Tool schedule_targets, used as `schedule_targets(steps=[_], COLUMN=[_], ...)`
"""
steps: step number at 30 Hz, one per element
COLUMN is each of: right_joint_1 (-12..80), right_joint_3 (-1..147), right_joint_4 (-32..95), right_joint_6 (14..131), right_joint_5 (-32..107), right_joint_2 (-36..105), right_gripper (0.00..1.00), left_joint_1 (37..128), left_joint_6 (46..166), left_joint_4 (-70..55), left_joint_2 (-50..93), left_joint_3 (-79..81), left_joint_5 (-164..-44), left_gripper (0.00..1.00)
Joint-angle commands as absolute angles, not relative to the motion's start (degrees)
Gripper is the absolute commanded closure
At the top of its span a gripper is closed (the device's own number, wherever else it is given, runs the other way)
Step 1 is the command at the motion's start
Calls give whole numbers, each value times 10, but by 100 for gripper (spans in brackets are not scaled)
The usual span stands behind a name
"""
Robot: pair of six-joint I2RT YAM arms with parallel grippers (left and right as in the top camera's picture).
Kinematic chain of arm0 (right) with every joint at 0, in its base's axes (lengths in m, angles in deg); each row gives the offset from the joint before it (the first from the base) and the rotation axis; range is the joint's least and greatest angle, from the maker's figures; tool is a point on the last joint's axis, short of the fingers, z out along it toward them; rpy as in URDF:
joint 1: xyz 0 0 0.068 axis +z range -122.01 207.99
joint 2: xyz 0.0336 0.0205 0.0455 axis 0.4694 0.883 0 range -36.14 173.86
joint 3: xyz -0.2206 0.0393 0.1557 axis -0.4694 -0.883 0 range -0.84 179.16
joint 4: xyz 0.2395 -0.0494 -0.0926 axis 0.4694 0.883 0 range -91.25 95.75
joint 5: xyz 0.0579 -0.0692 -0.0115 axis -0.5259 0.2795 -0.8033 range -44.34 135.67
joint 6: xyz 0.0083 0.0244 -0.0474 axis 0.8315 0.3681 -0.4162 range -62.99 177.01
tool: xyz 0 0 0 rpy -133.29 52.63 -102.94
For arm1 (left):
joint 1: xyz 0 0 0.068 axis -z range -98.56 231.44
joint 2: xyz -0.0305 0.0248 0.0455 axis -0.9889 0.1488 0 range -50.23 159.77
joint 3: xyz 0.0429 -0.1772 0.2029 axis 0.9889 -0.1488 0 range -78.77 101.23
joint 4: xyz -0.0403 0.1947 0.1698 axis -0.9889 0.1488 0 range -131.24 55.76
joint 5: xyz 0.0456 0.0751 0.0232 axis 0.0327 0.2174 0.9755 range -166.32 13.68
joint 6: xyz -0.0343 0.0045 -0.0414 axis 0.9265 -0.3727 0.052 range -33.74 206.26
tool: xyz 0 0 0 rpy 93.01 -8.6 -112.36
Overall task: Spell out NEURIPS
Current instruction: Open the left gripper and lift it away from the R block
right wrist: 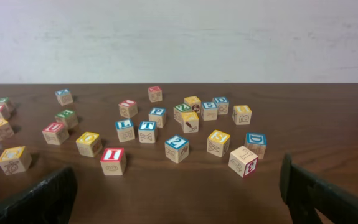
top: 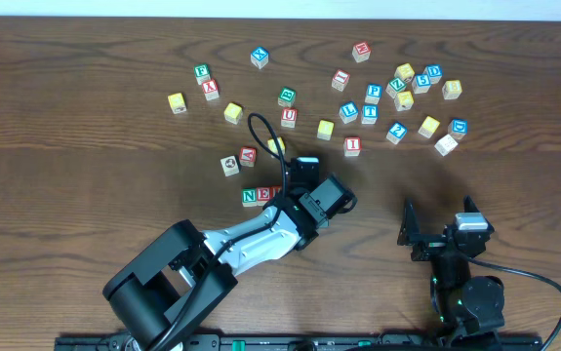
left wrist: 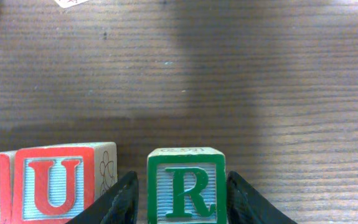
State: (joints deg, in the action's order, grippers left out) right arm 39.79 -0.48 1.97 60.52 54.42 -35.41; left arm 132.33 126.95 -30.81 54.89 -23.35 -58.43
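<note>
My left gripper is shut on a green R block, held low at the table just right of a red U block. A narrow gap separates the R from the U. In the overhead view the left gripper covers the right end of the row that starts with the green N and red E blocks. A red I block and a blue P block lie among the loose blocks, also seen in the right wrist view as the I and the P. My right gripper is open and empty.
Several loose letter blocks are scattered across the far half of the table, densest at the far right. A tan block and a red A block sit just beyond the row. The right arm rests near the front edge.
</note>
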Motion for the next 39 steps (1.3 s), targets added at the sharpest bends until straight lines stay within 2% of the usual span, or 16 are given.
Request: schedule_targets(steps=[1, 13, 22, 29, 39], right_joint_1=[394, 394, 394, 394, 394], right_joint_3=[-5, -5, -5, -5, -5], right_joint_4=[22, 22, 22, 22, 22], right_joint_6=[612, 612, 612, 612, 612], right_joint_5=[547, 547, 547, 547, 547], right_joint_2=[-354, -354, -354, -354, -354], right_gripper=[1, 1, 1, 1, 1], left_joint_1=[1323, 1323, 1322, 1322, 1247], left_joint_6=[1241, 1200, 1147, 1100, 1064], left_joint_4=[-306, -275, -246, -185, -12], left_joint_2=[539, 468, 368, 268, 111], left_joint_3=[-201, -179, -179, -179, -179], left_joint_5=[-582, -534, -526, -524, -528], left_gripper=[57, 56, 42, 27, 26])
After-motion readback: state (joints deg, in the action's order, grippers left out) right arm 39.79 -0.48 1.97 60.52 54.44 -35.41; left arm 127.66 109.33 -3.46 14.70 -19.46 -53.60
